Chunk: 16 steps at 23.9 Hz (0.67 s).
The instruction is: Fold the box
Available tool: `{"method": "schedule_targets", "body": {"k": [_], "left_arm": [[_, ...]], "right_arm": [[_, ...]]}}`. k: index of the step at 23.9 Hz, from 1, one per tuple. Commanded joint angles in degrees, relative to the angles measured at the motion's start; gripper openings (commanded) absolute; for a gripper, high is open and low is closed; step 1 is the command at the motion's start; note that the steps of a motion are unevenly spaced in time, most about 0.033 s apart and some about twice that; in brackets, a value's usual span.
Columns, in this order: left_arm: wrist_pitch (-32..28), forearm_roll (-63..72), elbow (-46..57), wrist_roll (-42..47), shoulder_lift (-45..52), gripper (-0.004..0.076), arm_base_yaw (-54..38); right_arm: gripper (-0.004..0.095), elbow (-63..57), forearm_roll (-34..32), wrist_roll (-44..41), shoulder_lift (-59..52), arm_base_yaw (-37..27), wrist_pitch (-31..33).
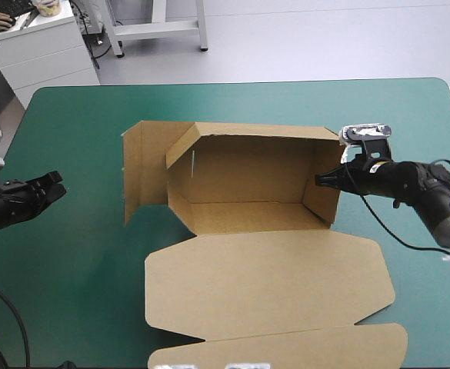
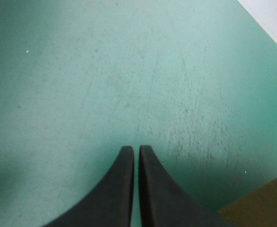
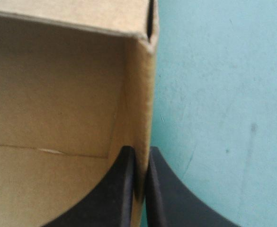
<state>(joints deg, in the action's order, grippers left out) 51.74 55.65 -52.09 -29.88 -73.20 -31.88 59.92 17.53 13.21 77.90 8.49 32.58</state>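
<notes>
1. High view: the brown box [image 1: 248, 219] sits mid-table on the teal-green cover [image 1: 78, 123]. It's a cardboard tray with its walls up and one side flap splayed toward the table's left. The big lid [image 1: 263, 284], with rounded corners, lies flat toward the near edge. The right gripper [image 1: 321, 179] is at the tray's right wall. The left gripper [image 1: 55, 187] is well apart, near the left edge.
2. Left wrist view: the black fingers [image 2: 124, 189] are pressed together with nothing in them, over scuffed matte cover. A corner of the box pokes in beside them.
3. Right wrist view: the fingers [image 3: 124, 189] are pinched on the box's upright wall, one inside and one outside. The board is smooth, with a crease at the floor.
</notes>
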Motion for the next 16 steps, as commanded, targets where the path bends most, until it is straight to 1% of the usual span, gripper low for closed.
{"method": "schedule_targets", "body": {"k": [1,4,8,11,13,16], "left_arm": [[-1.0,3.7,-1.4,-0.3,1.6,0.0013,-0.2],[-1.1,3.7,-1.4,-0.3,1.6,0.0013,-0.2],[-1.1,3.7,-1.4,-0.3,1.6,0.0013,-0.2],[-1.1,3.7,-1.4,-0.3,1.6,0.0013,-0.2],[-1.3,3.9,-1.4,-0.3,1.6,0.0013,-0.1],[-1.4,3.9,-1.4,-0.3,1.6,0.0013,-0.1]], "right_arm": [[0.0004,8.1,-8.8,-8.5,2.3,-0.7,11.3],[0.0003,14.1,-7.2,-8.9,6.0,-0.7,16.2],[0.0004,21.4,-5.3,-9.5,12.9,-0.7,19.9],[0.0003,25.0,-5.3,-9.5,16.6,-0.7,21.1],[0.0002,27.9,-5.5,-9.0,20.4,-0.7,19.9],[0.0002,31.1,-5.5,-5.6,23.5,-0.7,19.7]]}}
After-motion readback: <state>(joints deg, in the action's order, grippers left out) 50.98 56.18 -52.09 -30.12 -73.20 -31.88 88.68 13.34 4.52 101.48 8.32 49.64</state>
